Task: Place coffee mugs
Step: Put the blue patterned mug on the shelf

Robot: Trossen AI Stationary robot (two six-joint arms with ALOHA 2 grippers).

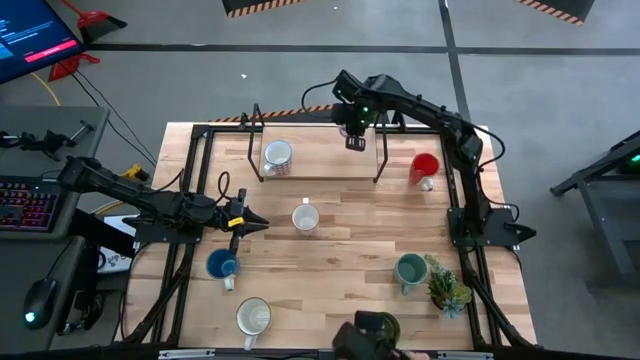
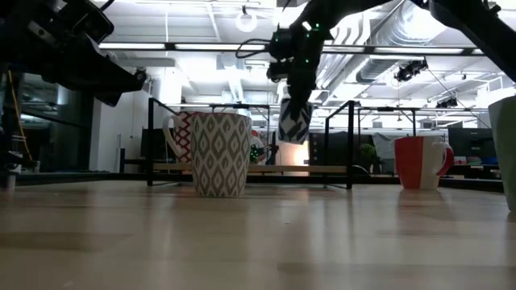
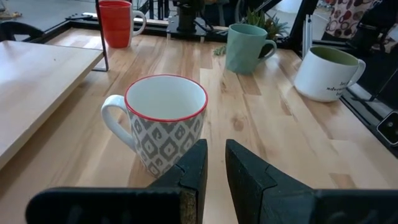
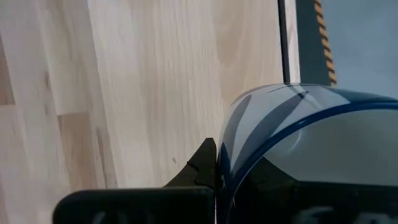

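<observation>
From the left, the left gripper [image 1: 250,222] reaches level over the desk [image 1: 350,290], nearly closed and empty, the patterned mug [image 1: 305,217] just to its right, while the right gripper [image 1: 355,138] hangs downward, gripping a blue-striped mug [image 2: 294,121] above the far shelf [image 1: 320,160].

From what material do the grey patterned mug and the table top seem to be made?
The grey diamond-patterned mug with a red rim looks like glazed ceramic: smooth white inside with a soft shine. The pale table top looks like jointed wood planks with visible grain and a matte finish.
</observation>
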